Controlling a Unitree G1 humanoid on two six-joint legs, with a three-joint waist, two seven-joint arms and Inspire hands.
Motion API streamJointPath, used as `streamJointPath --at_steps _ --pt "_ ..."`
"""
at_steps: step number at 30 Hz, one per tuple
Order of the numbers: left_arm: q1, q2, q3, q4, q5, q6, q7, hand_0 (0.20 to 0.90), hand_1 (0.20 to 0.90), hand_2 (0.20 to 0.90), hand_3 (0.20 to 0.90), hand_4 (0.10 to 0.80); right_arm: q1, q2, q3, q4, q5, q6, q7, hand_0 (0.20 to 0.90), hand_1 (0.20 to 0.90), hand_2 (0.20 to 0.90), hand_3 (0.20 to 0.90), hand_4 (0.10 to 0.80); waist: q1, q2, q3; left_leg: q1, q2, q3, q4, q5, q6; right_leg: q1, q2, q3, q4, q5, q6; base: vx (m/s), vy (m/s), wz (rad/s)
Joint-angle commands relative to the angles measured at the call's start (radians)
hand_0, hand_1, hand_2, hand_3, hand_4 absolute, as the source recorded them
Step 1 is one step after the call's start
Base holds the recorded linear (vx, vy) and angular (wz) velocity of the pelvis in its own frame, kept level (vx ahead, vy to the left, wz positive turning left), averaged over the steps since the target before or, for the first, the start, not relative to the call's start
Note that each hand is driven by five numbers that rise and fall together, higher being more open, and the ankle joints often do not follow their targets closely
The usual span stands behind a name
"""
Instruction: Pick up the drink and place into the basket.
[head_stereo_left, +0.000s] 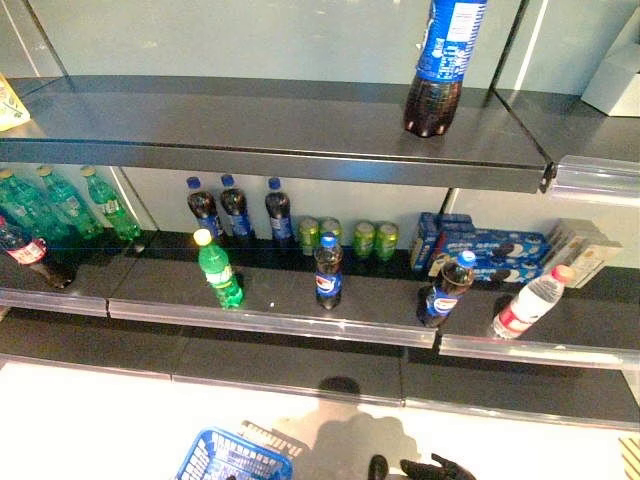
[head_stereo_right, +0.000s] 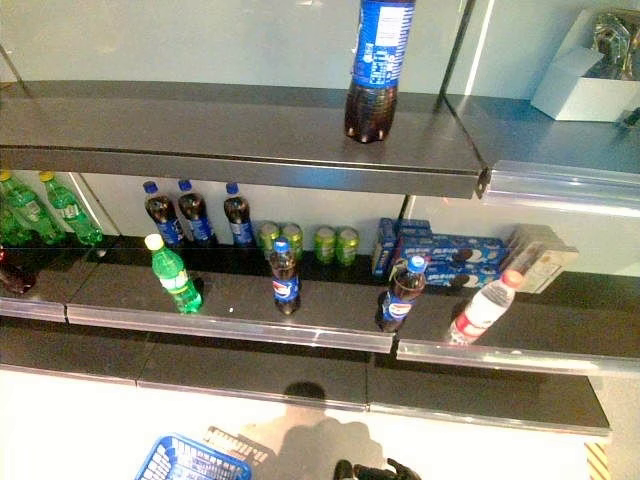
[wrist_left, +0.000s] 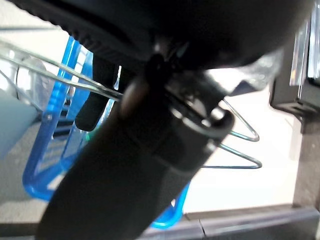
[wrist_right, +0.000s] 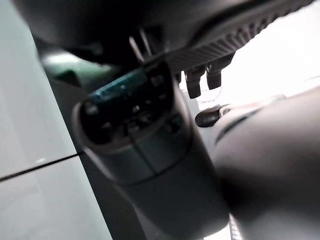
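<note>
At the far left of the lower shelf (head_stereo_left: 300, 322) you see green bottles (head_stereo_left: 60, 205) pushed to the back, and a dark cola bottle (head_stereo_left: 30, 252) nearer the lip. Further right, a green bottle (head_stereo_left: 218, 268) and a blue-capped cola bottle (head_stereo_left: 328, 270) stand alone at the front edge, so your hand can go around them without touching a neighbour. The big cola bottle (head_stereo_left: 440, 65) stands on the upper shelf (head_stereo_left: 250, 130).

Below, the blue basket (head_stereo_left: 232, 462) hangs low at your left side. Your left hand (wrist_left: 100, 95) has its fingers curled around the wire handle (wrist_left: 235, 145), so the basket stays under the shelves, ready to take a drink. Your right hand (head_stereo_left: 435, 467) waits low at the bottom edge and holds nothing; its fingers are open, but I cannot tell how wide.
</note>
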Motion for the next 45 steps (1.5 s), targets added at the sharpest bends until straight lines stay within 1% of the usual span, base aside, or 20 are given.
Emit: streamJointPath --at_steps 1,6,9,10,11,12,14,15,16,17,19,20,22,26,35,39,41,42,43,45 --pt "-0.102 0.067 -0.005 -0.057 0.000 -0.091 -0.061 0.300 0.300 0.300 0.200 0.100 -0.015 0.004 0.039 0.020 -0.005 -0.021 0.006 0.900 0.900 0.900 0.900 0.800 -0.022 0.020 -0.002 -0.014 -0.028 -0.015 0.024 -0.037 0.008 -0.001 0.003 0.050 0.053 0.030 0.033 -0.188 -0.101 0.23" --pt "-0.122 0.075 -0.020 -0.069 -0.018 -0.080 -0.036 0.300 0.300 0.300 0.200 0.100 -0.029 0.002 0.049 0.010 -0.003 -0.035 0.019 0.900 0.900 0.900 0.900 0.800 -0.008 0.033 0.012 -0.042 -0.005 -0.025 0.054 -0.028 0.020 -0.017 -0.052 0.039 0.188 0.036 0.018 -0.295 -0.238 0.03" --pt "-0.134 0.074 -0.015 -0.078 -0.017 -0.084 -0.024 0.300 0.300 0.300 0.200 0.100 -0.054 0.006 0.061 -0.001 -0.008 -0.033 0.027 0.900 0.900 0.900 0.900 0.800 0.008 0.033 0.016 -0.057 0.028 -0.044 0.077 -0.031 0.005 0.018 -0.071 0.054 0.165 -0.002 0.017 -0.328 -0.455 -0.04" --pt "-0.146 0.073 -0.017 -0.083 -0.033 -0.095 -0.011 0.300 0.300 0.300 0.200 0.100 -0.065 0.007 0.079 -0.011 -0.025 -0.021 0.035 0.900 0.900 0.900 0.900 0.800 0.010 0.031 0.017 -0.070 0.074 -0.053 0.088 -0.022 -0.025 0.050 -0.051 0.071 0.132 -0.078 0.019 -0.274 -0.487 -0.16" --pt "-0.150 0.072 -0.018 -0.082 -0.039 -0.101 -0.009 0.300 0.300 0.300 0.200 0.100 -0.066 0.007 0.083 -0.013 -0.032 -0.017 0.038 0.900 0.900 0.900 0.900 0.800 0.011 0.029 0.017 -0.073 0.085 -0.053 0.091 -0.020 -0.033 0.059 -0.046 0.071 0.124 -0.093 0.019 -0.329 -0.688 -0.20" --pt "-0.154 0.068 -0.010 -0.087 -0.038 -0.112 -0.004 0.300 0.300 0.300 0.200 0.100 -0.061 0.005 0.095 -0.015 -0.042 -0.002 0.040 0.900 0.900 0.900 0.900 0.800 0.020 0.015 0.017 -0.087 0.126 -0.045 0.090 0.000 -0.069 0.091 -0.034 0.047 0.086 -0.111 0.013 -0.206 -0.494 -0.17" --pt "-0.151 0.061 -0.006 -0.094 -0.042 -0.116 0.000 0.300 0.300 0.300 0.200 0.100 -0.052 -0.004 0.102 -0.020 -0.048 0.016 0.037 0.900 0.900 0.900 0.900 0.800 0.024 0.011 0.024 -0.102 0.168 -0.039 0.078 0.042 -0.100 0.109 -0.017 0.032 0.067 -0.117 0.005 -0.180 -0.380 -0.23" --pt "-0.151 0.061 -0.006 -0.094 -0.042 -0.116 0.000 0.300 0.300 0.300 0.200 0.100 -0.052 -0.004 0.102 -0.020 -0.048 0.017 0.037 0.900 0.900 0.900 0.900 0.800 0.024 0.011 0.024 -0.101 0.169 -0.039 0.077 0.043 -0.100 0.110 -0.016 0.032 0.067 -0.116 0.005 -0.359 -0.430 -0.31" --pt "-0.145 0.045 -0.023 -0.104 -0.048 -0.114 -0.004 0.300 0.300 0.300 0.200 0.100 -0.042 -0.025 0.102 -0.023 -0.040 0.026 0.039 0.900 0.900 0.900 0.900 0.800 0.030 0.001 0.045 -0.151 0.223 -0.015 0.040 0.122 -0.121 0.127 0.013 0.016 0.045 -0.121 -0.016 -0.382 -0.380 -0.22" --pt "-0.144 0.037 -0.022 -0.102 -0.039 -0.113 -0.005 0.300 0.300 0.300 0.200 0.100 -0.040 -0.031 0.091 -0.020 -0.031 0.026 0.036 0.900 0.900 0.900 0.900 0.800 0.030 -0.003 0.052 -0.166 0.231 0.003 0.034 0.135 -0.119 0.134 0.017 0.006 0.036 -0.121 -0.023 -0.546 -0.495 -0.20" --pt "-0.145 0.023 -0.014 -0.093 -0.028 -0.113 -0.012 0.300 0.300 0.300 0.200 0.100 -0.037 -0.036 0.072 -0.012 -0.027 0.025 0.035 0.900 0.900 0.900 0.900 0.800 0.025 -0.014 0.058 -0.179 0.212 0.038 0.068 0.112 -0.103 0.133 0.021 -0.010 0.013 -0.111 -0.034 -0.342 -0.211 0.01" --pt "-0.144 0.020 -0.026 -0.087 -0.040 -0.111 -0.015 0.300 0.300 0.300 0.200 0.100 -0.043 -0.046 0.069 -0.003 -0.032 0.023 0.040 0.900 0.900 0.900 0.900 0.800 0.016 -0.023 0.051 -0.168 0.174 0.062 0.118 0.055 -0.084 0.119 0.013 -0.022 -0.003 -0.100 -0.041 -0.260 -0.082 0.06" --pt "-0.142 0.018 -0.047 -0.081 -0.054 -0.103 -0.008 0.300 0.300 0.300 0.200 0.100 -0.046 -0.056 0.060 0.007 -0.046 0.020 0.041 0.900 0.900 0.900 0.900 0.800 0.002 -0.028 0.041 -0.144 0.138 0.094 0.168 0.009 -0.070 0.109 0.008 -0.037 -0.018 -0.083 -0.045 -0.287 -0.033 -0.22" --pt "-0.139 0.012 -0.041 -0.059 -0.041 -0.095 -0.005 0.300 0.300 0.300 0.200 0.100 -0.054 -0.055 0.047 0.023 -0.049 0.039 0.016 0.900 0.900 0.900 0.900 0.800 -0.015 -0.023 0.015 -0.104 0.086 0.076 0.239 -0.035 -0.065 0.107 0.028 -0.030 -0.037 -0.070 -0.051 -0.181 0.045 -0.15" --pt "-0.127 0.000 -0.053 -0.064 0.021 -0.084 -0.022 0.300 0.300 0.300 0.200 0.100 -0.043 -0.029 0.051 0.031 -0.029 0.034 -0.004 0.900 0.900 0.900 0.900 0.800 -0.009 -0.001 -0.012 -0.025 0.061 0.037 0.081 -0.047 -0.071 0.122 0.019 -0.020 -0.083 -0.026 -0.011 -0.111 0.168 0.27" --pt "-0.121 0.019 -0.049 -0.058 0.077 -0.075 -0.020 0.300 0.300 0.300 0.200 0.100 -0.049 -0.022 0.062 0.024 -0.039 0.033 -0.010 0.900 0.900 0.900 0.900 0.800 -0.009 0.012 -0.004 -0.014 0.045 0.048 0.068 -0.049 -0.050 0.094 0.016 -0.033 -0.023 -0.041 -0.005 -0.088 0.107 0.01" --pt "-0.127 0.035 -0.055 -0.056 0.080 -0.070 -0.012 0.300 0.300 0.300 0.200 0.100 -0.048 -0.015 0.062 0.033 -0.036 0.018 -0.010 0.900 0.900 0.900 0.900 0.800 -0.025 0.020 0.008 -0.013 0.040 0.035 0.075 -0.053 -0.030 0.054 0.023 0.017 0.072 -0.056 -0.004 -0.083 -0.006 -0.12" --pt "-0.134 0.051 -0.065 -0.055 0.078 -0.065 -0.005 0.300 0.300 0.300 0.200 0.100 -0.046 -0.012 0.062 0.029 0.002 -0.005 -0.020 0.900 0.900 0.900 0.900 0.800 -0.039 0.020 0.018 -0.018 0.036 0.014 0.092 -0.061 -0.019 0.037 0.028 0.073 0.098 -0.067 -0.007 -0.061 -0.061 -0.05" --pt "-0.135 0.052 -0.066 -0.055 0.078 -0.064 -0.005 0.300 0.300 0.300 0.200 0.100 -0.045 -0.011 0.062 0.029 0.004 -0.006 -0.021 0.900 0.900 0.900 0.900 0.800 -0.040 0.020 0.019 -0.019 0.036 0.012 0.095 -0.062 -0.019 0.038 0.028 0.075 0.098 -0.069 -0.008 -0.070 -0.160 0.16" --pt "-0.143 0.060 -0.049 -0.059 0.067 -0.070 0.002 0.300 0.300 0.300 0.200 0.100 -0.060 -0.013 0.069 0.014 -0.055 -0.002 -0.009 0.900 0.900 0.900 0.900 0.800 -0.033 0.007 0.029 -0.023 0.041 0.017 0.123 -0.086 -0.033 0.027 -0.051 0.076 0.023 0.004 0.039 -0.070 -0.255 0.53"
